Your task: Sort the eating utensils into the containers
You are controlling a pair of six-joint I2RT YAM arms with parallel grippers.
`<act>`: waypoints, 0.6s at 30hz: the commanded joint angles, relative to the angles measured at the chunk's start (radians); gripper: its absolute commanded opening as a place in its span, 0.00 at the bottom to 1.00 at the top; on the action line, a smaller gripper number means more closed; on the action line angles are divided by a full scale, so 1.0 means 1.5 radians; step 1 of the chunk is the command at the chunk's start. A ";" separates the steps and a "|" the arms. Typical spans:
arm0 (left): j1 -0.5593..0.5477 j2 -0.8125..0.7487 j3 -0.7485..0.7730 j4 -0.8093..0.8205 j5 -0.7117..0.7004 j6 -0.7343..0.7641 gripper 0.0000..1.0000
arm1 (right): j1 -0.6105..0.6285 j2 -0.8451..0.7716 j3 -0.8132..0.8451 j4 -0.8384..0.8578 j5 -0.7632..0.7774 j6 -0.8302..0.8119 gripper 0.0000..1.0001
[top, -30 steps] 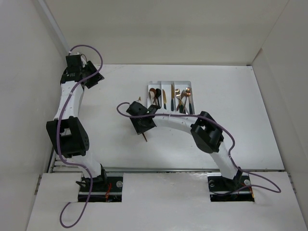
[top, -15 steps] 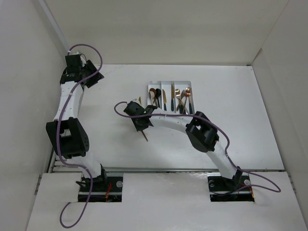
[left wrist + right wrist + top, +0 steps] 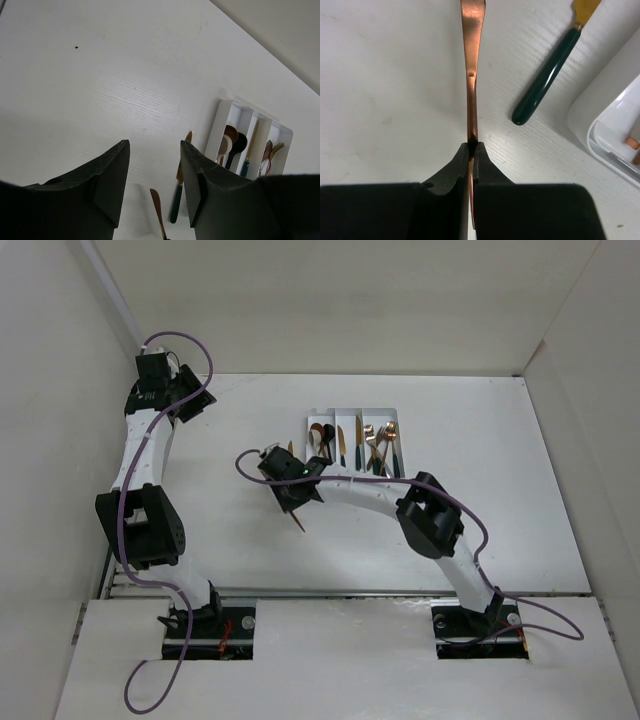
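Observation:
My right gripper is shut on a slim all-copper utensil at mid-table, left of the tray. Its free end points toward the near edge. A knife with a gold blade and dark green handle lies on the table just beside the tray's left wall. The white tray has three long containers holding several utensils, with spoons in the left one. My left gripper hovers open and empty at the back left.
White walls close the table in on the left, back and right. The right arm's elbow stands in front of the tray. A purple cable loops off the right wrist.
The right gripper has shut on the copper utensil and shifted slightly back and left with it. The left arm has not moved.

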 commanded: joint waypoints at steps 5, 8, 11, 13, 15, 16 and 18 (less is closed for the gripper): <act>0.003 -0.038 -0.007 0.016 0.007 -0.003 0.42 | -0.007 -0.088 0.067 0.050 0.013 0.040 0.00; 0.003 -0.038 -0.007 0.016 0.007 -0.003 0.42 | -0.059 -0.121 0.052 0.050 0.050 0.093 0.00; 0.003 -0.038 -0.007 0.016 0.001 -0.003 0.42 | -0.134 -0.163 0.011 0.050 0.093 0.116 0.00; 0.003 -0.038 -0.007 0.016 0.001 -0.003 0.42 | -0.191 -0.176 -0.003 0.044 0.101 0.116 0.00; 0.003 -0.038 -0.007 0.016 0.001 -0.003 0.42 | -0.223 -0.184 -0.011 0.044 0.107 0.116 0.00; 0.003 -0.038 -0.007 0.016 0.001 -0.003 0.42 | -0.236 -0.185 -0.019 0.044 0.107 0.116 0.00; 0.003 -0.038 -0.007 0.016 0.001 -0.003 0.42 | -0.271 -0.185 -0.025 0.044 0.099 0.116 0.00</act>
